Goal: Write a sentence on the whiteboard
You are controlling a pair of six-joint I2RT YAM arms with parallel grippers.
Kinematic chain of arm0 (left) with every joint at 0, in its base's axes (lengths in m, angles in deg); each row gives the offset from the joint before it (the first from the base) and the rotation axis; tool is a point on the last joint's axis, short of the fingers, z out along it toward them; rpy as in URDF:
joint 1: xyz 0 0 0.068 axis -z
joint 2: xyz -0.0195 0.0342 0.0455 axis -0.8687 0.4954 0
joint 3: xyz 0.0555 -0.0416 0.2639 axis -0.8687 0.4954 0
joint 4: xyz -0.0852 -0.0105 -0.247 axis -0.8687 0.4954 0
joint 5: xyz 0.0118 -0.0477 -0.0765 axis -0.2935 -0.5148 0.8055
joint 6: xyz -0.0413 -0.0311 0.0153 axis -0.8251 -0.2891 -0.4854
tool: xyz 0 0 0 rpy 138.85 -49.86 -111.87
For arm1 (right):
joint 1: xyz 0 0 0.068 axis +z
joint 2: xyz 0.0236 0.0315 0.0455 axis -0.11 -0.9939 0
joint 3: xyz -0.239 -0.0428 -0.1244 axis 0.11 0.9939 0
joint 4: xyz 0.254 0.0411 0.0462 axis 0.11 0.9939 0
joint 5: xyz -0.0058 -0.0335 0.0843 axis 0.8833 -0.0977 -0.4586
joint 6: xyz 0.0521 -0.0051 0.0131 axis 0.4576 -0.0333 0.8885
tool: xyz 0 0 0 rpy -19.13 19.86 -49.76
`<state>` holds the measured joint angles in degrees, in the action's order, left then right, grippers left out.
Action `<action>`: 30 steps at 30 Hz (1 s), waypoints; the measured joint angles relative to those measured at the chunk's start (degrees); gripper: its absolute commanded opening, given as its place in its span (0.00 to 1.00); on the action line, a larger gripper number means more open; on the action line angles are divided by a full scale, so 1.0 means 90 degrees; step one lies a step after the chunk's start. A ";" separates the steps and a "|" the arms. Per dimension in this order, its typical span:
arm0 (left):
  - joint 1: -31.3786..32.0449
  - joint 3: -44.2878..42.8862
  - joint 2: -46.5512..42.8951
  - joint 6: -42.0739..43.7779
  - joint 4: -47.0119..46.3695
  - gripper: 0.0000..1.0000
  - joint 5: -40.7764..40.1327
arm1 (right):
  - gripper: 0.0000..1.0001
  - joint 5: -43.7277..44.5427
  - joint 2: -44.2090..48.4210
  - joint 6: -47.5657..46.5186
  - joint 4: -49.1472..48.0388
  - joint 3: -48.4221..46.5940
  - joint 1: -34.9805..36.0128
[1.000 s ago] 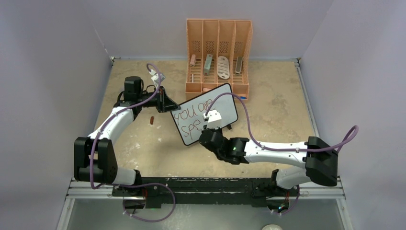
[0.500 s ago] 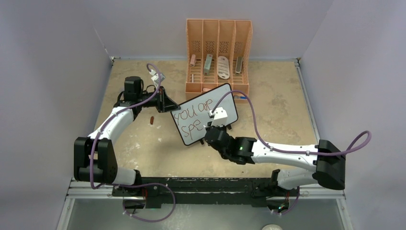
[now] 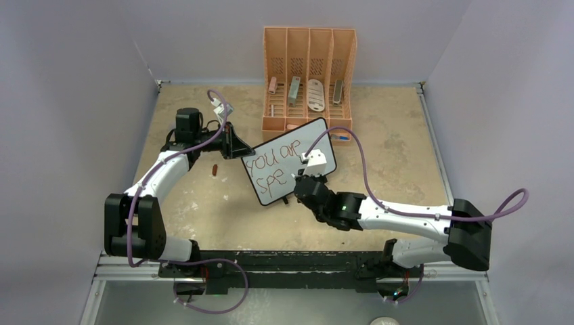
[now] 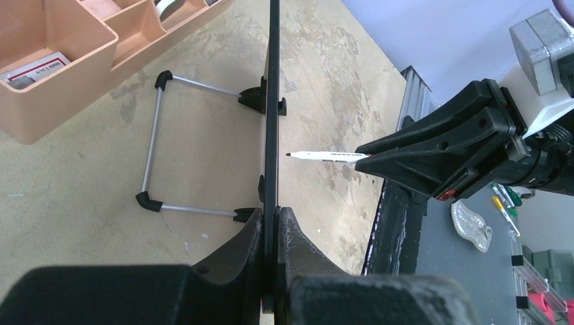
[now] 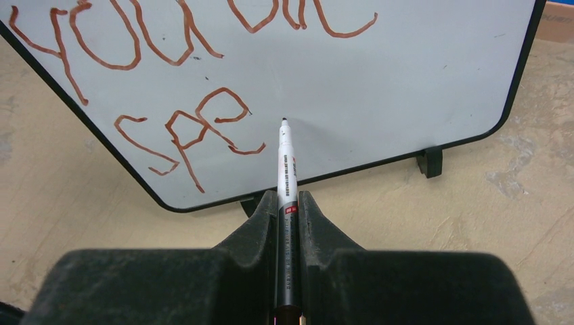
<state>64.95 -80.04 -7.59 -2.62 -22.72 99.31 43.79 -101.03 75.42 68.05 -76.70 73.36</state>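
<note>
organizer [image 3: 308, 74] close behind whiteboard [image 3: 284, 163], open table [image 3: 399, 156] right

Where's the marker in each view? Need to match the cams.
Top external: not made out, hidden under the right hand at the whiteboard.
Left wrist: marker at centre, horizontal, tip just short of the edge-on board.
Right wrist: lower centre, upright in the hand's grip, tip beside the written "spe".
Shared landmark: the whiteboard.

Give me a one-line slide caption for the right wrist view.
Right end effector aims its marker at the whiteboard, right of the unfinished "spe".
</note>
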 measured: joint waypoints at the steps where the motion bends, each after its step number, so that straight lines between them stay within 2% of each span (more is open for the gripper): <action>1: 0.0000 0.0000 0.0000 0.0000 0.0000 0.00 0.0000 | 0.00 -0.0012 0.0010 -0.0007 -0.0036 0.0005 -0.0005; 30: 0.0000 0.0000 0.0000 0.0000 0.0002 0.00 0.0000 | 0.00 -0.0185 -0.0012 -0.0168 -0.0622 0.0075 -0.0209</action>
<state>64.95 -80.04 -7.59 -2.62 -22.70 99.31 42.13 -101.14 73.91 62.45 -76.02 71.48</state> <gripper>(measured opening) 0.032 0.115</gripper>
